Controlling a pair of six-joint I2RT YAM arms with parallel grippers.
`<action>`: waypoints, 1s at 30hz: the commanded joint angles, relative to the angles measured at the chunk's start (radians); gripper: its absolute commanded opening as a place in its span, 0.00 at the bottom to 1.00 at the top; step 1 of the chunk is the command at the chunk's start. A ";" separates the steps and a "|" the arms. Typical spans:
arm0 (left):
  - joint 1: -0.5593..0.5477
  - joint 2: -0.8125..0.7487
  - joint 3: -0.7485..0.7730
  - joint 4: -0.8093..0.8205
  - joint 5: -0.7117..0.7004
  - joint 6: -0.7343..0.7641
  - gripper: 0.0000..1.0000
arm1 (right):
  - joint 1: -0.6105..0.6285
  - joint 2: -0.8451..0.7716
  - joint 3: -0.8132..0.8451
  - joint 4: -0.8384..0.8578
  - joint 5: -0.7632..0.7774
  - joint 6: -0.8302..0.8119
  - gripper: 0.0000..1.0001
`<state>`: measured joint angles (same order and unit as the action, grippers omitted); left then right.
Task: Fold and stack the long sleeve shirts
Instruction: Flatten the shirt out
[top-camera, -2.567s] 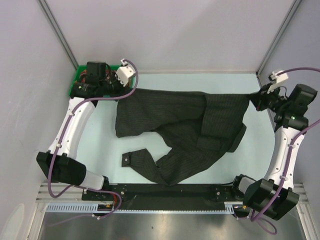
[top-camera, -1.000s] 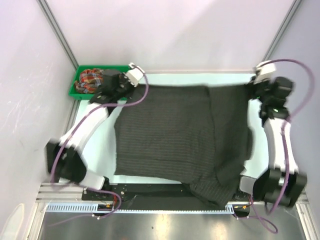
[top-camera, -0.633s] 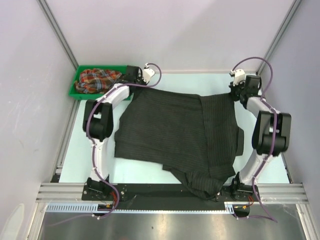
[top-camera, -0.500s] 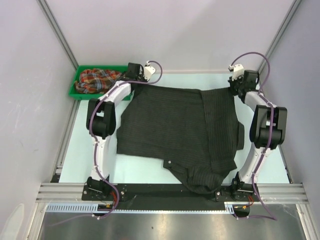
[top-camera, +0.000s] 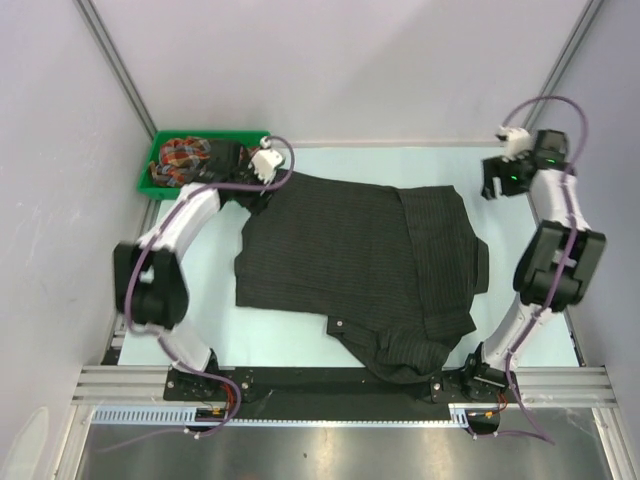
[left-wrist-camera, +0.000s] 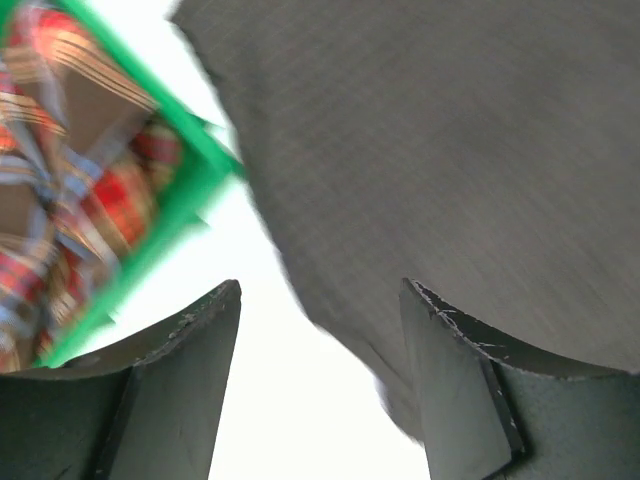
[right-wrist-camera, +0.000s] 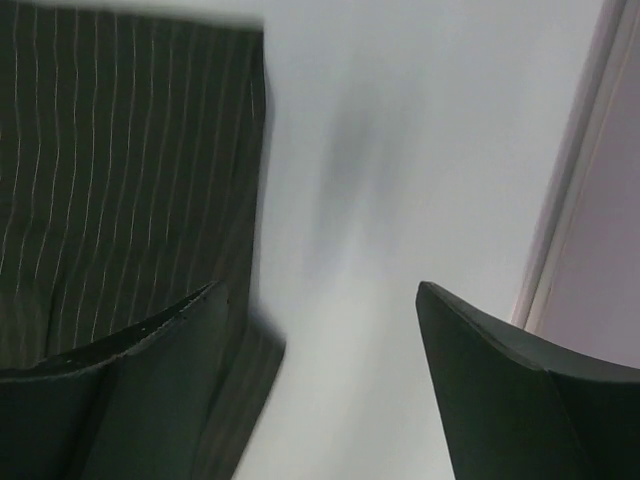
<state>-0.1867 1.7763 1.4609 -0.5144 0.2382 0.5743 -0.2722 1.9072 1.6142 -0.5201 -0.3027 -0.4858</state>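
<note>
Black pinstriped shirt (top-camera: 360, 255) laid out mid-table (top-camera: 200, 320); plaid shirt (top-camera: 185, 158) bunched in green bin (top-camera: 148, 178), far left; left gripper (left-wrist-camera: 322, 290) and right gripper (right-wrist-camera: 320, 290) at the black shirt's far corners, fingers spread, empty.

Lab test cell: blank pale walls (top-camera: 350, 60), aluminium corner posts (top-camera: 117, 60), arm bases (top-camera: 195, 383) bolted to rail (top-camera: 340, 385).
</note>
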 joint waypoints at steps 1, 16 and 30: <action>-0.020 -0.271 -0.239 -0.110 0.176 0.127 0.70 | -0.113 -0.210 -0.097 -0.449 -0.229 -0.115 0.80; -0.080 -0.485 -0.517 -0.127 0.225 0.065 0.72 | -0.032 -0.395 -0.565 -0.581 -0.150 -0.209 0.70; -0.080 -0.476 -0.544 -0.093 0.205 0.088 0.73 | 0.036 -0.266 -0.642 -0.574 -0.061 -0.243 0.59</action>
<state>-0.2619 1.3216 0.9257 -0.6415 0.4236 0.6472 -0.2508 1.6421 0.9943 -1.0786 -0.3885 -0.6930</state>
